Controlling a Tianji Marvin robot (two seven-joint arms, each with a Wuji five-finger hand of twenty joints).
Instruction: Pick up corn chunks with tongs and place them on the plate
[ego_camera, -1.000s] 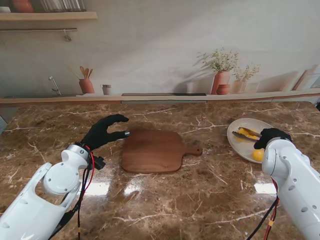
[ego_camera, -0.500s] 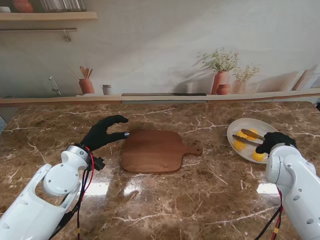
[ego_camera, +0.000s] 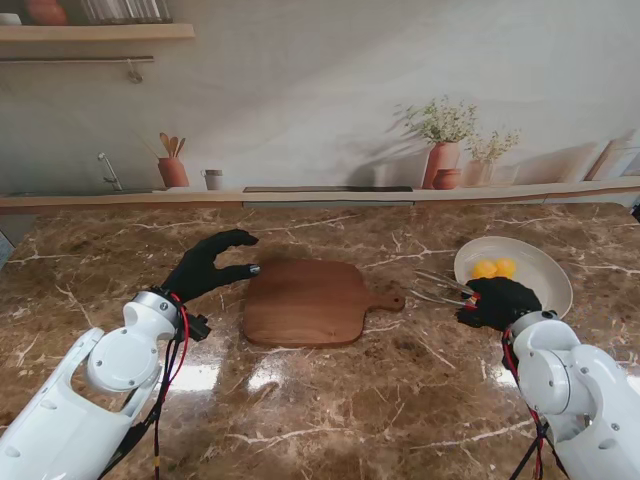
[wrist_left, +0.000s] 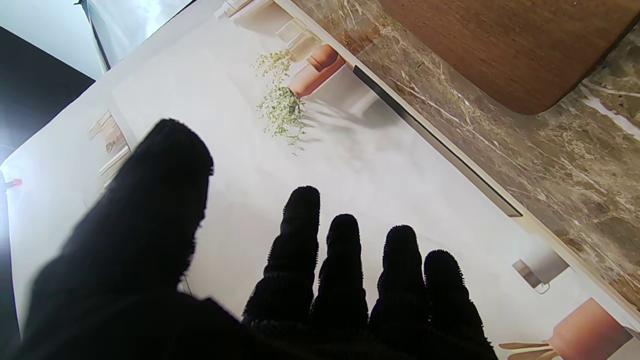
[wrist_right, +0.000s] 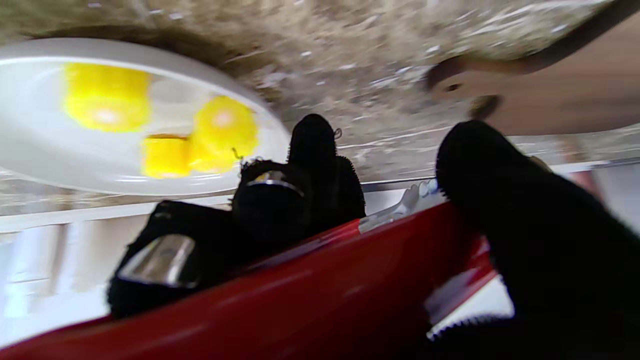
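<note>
The right hand (ego_camera: 500, 301) grips the tongs (ego_camera: 440, 289), tips empty, off the plate (ego_camera: 548, 281) holding corn chunks (ego_camera: 494, 268); left hand (ego_camera: 208, 265) idles spread wide.

Marble counter (ego_camera: 330, 400), pale wall (ego_camera: 330, 90), possibly shelf (ego_camera: 95, 32)

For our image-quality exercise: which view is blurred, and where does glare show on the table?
Right wrist view: motion-blurred; corn chunks and plate smeared, red tongs soft. Left wrist view: left robot hand a dark silhouette. Stand view: sharp, with bright glare patches on the marble table.
</note>
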